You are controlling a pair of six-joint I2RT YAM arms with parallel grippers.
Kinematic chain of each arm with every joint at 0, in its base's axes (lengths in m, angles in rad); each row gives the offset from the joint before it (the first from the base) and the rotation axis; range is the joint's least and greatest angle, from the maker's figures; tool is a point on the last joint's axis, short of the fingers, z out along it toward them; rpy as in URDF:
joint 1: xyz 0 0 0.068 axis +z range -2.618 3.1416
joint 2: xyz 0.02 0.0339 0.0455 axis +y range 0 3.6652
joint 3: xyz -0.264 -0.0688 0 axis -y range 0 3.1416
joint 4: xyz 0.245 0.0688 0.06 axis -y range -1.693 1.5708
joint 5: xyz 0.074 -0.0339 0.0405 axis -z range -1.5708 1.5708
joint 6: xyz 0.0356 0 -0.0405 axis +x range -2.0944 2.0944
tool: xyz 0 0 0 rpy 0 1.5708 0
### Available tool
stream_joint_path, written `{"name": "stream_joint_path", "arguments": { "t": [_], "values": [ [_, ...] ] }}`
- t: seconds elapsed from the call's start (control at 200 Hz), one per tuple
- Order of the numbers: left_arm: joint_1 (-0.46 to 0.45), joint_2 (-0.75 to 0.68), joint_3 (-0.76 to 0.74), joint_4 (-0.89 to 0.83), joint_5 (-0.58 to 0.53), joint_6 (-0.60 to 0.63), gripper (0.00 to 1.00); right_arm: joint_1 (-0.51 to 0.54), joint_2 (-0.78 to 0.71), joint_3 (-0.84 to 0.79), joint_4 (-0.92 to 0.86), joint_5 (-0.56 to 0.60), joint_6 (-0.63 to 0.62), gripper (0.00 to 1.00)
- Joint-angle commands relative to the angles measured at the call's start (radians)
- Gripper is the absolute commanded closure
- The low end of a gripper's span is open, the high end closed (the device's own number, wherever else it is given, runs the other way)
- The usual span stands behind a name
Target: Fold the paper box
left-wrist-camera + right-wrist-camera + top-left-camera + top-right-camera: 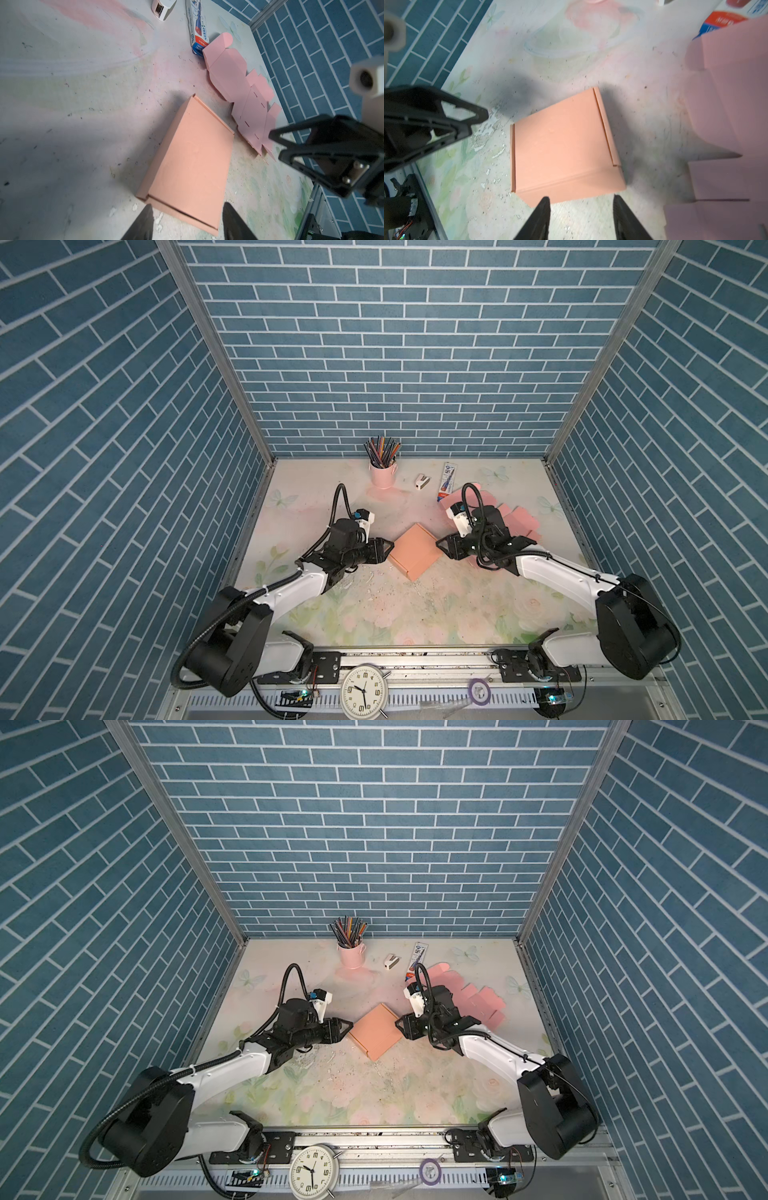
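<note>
The paper box (415, 552) (376, 1032) is salmon-coloured, closed and lies flat on the floral table, turned like a diamond in both top views. My left gripper (390, 546) (350, 1026) points at its left corner and is open. In the left wrist view its gripper (188, 205) is above the box's (187, 162) near edge, without pinching it. My right gripper (439, 544) (397, 1021) is open just short of the right corner. In the right wrist view, bare table shows between its gripper (581, 197) and the box (564, 149).
Flat pink unfolded box sheets (517, 519) (245, 99) lie behind the right arm. At the back stand a pink pencil cup (382, 473), a small white item (421, 482) and a toothpaste carton (447, 482). A clock (363, 691) sits on the front rail.
</note>
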Motion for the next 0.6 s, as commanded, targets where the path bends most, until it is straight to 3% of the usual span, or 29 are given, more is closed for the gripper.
{"name": "stream_joint_path", "arguments": {
  "t": [0.0,0.275,0.595],
  "values": [
    [0.029,0.078,0.062,0.009,0.089,0.064,0.45,0.037,-0.027,-0.054,0.009,0.022,0.05,0.54],
    [0.028,0.211,0.102,0.065,0.124,0.058,0.45,0.068,0.049,-0.102,0.115,-0.011,0.088,0.6],
    [-0.027,0.212,0.033,0.13,0.104,0.022,0.45,0.067,0.164,-0.071,0.157,0.014,0.073,0.63]
  ]
}}
